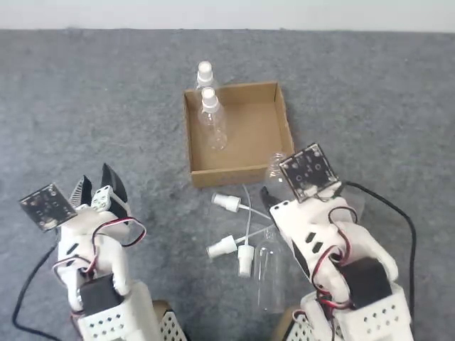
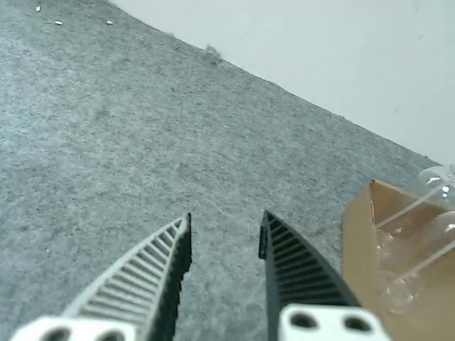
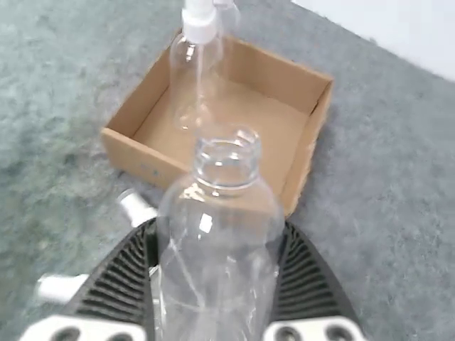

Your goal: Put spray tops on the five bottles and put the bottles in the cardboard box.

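Grey carpet [image 1: 85, 106] covers table; white wall [image 2: 341, 50] beyond far edge.

No text or label can be read

You see grey, felt-like counter [image 1: 78, 92] throughout; pale band past far edge, probably white wall [image 2: 341, 50]; light even.

Uncapped bottle [image 3: 217, 234]: base cut off by picture edge; in high view, body hidden behind right arm's circuit board [image 1: 310, 172]. Cardboard box [image 2: 357, 241]: cut by edge, bottles [image 2: 419, 249] inside blurred.
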Robot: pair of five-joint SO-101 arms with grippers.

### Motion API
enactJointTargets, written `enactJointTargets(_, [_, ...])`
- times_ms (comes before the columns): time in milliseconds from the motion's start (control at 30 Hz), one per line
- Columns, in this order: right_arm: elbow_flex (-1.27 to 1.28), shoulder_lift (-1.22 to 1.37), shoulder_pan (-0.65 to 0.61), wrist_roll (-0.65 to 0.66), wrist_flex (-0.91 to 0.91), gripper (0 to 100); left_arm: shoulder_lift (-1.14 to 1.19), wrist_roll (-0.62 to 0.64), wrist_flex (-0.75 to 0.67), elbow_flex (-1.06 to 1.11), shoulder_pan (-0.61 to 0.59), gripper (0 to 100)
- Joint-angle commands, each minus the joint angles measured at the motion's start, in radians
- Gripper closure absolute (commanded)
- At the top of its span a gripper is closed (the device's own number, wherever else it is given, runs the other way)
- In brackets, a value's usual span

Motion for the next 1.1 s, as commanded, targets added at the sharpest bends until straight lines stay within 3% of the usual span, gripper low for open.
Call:
enactJointTargets(0, [0.106, -0.096, 0.058, 0.0, -0.104, 99.3, -0.015, 0.012, -0.026, -0.03, 0.003, 85])
enactJointTargets(367, [0.295, -0.34, 0.093, -0.003, -0.171, 99.3, -0.015, 0.012, -0.032, -0.03, 0.018, 85])
enactJointTargets(900, [0.376, -0.499, 0.113, -0.005, -0.168, 99.3, -0.015, 0.012, -0.028, 0.071, 0.302, 86])
enactJointTargets(1067, [0.391, -0.499, 0.113, -0.005, -0.166, 99.3, -0.015, 0.009, -0.028, 0.099, 0.362, 100])
